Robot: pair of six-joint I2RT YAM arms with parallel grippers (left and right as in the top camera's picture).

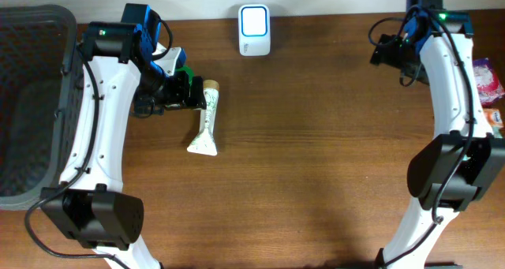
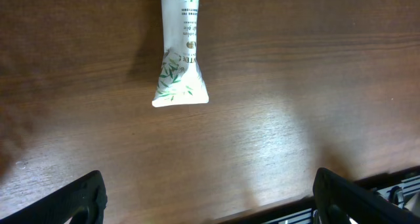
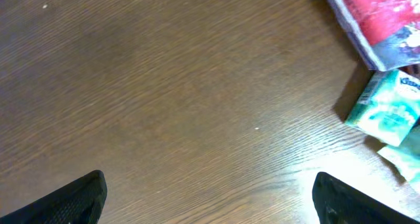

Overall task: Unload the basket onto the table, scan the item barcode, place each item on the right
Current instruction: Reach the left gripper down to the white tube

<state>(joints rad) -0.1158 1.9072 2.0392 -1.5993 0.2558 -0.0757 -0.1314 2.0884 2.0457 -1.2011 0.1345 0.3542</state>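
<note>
Black fingertips of the left claw sit in the bottom corners of the left wrist view, spread fully apart with only the bare wood of the counter between them; this claw grips nothing. Ahead of it, in the upper left-centre of that frame, lies the tube, white with a green leaf print, flat on the wood with its crimped end toward the camera and well clear of both fingertips. From overhead the tube lies left of centre with its cap end uppermost, and the left claw hangs just beside that end. This reads as lining up for a pick, since the wide spread suits closing across the narrow body. No barcode can be made out on the face that shows, so the tube will probably need lifting and turning. The white scanner, its window lit, stands at the top centre, near the tube. At the upper right the right claw is equally wide open and empty, moving over bare wood beside a red packet and a teal pack, apparently items in waiting. A dark basket fills the left edge.
</note>
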